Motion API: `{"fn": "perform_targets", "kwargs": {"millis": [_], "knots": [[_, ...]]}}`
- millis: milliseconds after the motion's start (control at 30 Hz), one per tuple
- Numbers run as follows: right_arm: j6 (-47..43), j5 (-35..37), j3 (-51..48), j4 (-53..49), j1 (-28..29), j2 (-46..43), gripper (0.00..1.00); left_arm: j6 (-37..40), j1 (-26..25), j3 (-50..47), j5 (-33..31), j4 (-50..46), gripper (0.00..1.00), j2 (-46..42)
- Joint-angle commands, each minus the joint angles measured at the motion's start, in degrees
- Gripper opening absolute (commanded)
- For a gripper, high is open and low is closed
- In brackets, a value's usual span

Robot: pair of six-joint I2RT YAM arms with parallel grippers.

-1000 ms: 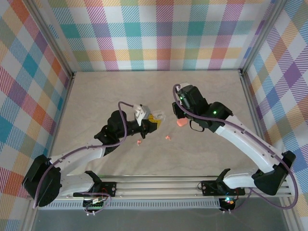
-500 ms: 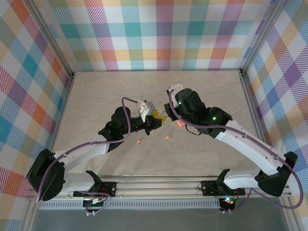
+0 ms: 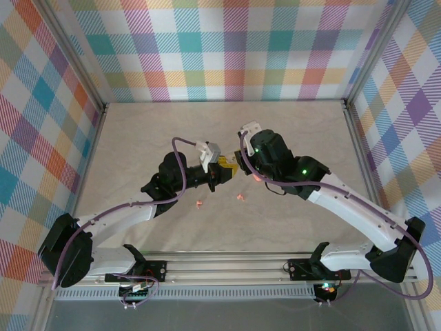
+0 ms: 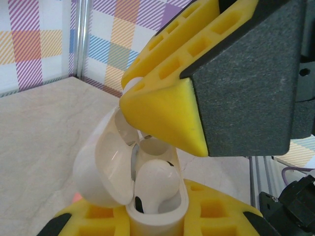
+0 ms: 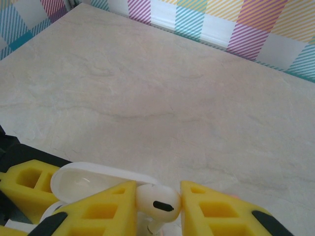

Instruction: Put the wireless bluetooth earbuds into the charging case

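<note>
The two arms meet in the middle of the tabletop point(image 3: 138, 138). Their grippers are tip to tip.

The left gripper point(image 3: 222, 170) is clamped on the white charging case point(image 4: 103, 167). Its yellow fingers point(image 4: 211, 209) squeeze the bottom half of the case from both sides. The case is up off the tabletop. Its lid is open and leans back to one side. One white earbud point(image 4: 157, 179) sits down inside the case, with its round head poking up.

The right gripper point(image 3: 238, 164) is just above the open case. In the right wrist view its two yellow fingers point(image 5: 106, 209) are closed tight on the other white earbud point(image 5: 157, 200). The round head of that earbud shows between the fingers, and a small dark slot on it faces the camera. The open lid lies just beside it.

Two small pink bits lie on the tabletop near the arms. One point(image 3: 199, 203) is below the left gripper. The other point(image 3: 240, 197) is below the right gripper. They are apart from each other.
</note>
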Motion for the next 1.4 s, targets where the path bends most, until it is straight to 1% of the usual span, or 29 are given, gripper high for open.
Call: {"fn": "perform_targets", "kwargs": {"millis": [0, 567, 867, 1100, 1367], "knots": [[0.84, -1.05, -0.43, 1.71, 0.29, -1.61, 0.27, -1.22, -0.58, 1.95, -0.11, 3.25, 0.0, -0.22], [2.69, -2.9, -1.22, 0.61, 0.37, -0.64, 0.27, -2.29, -0.55, 1.93, -1.08, 3.39, 0.0, -1.16], [3.46, -6.1, -1.57, -0.12, 0.38, 0.07, 0.29, -2.28, -0.56, 1.93, -1.57, 3.49, 0.0, -1.77], [5.39, -8.67, -1.4, -0.53, 0.38, 1.26, 0.33, -2.46, -0.58, 2.2, -1.47, 3.53, 0.0, -1.45], [7.35, -9.36, 1.52, -2.92, 0.37, 3.13, 0.39, -2.3, -0.57, 1.87, -1.91, 3.34, 0.0, -1.77]]}}
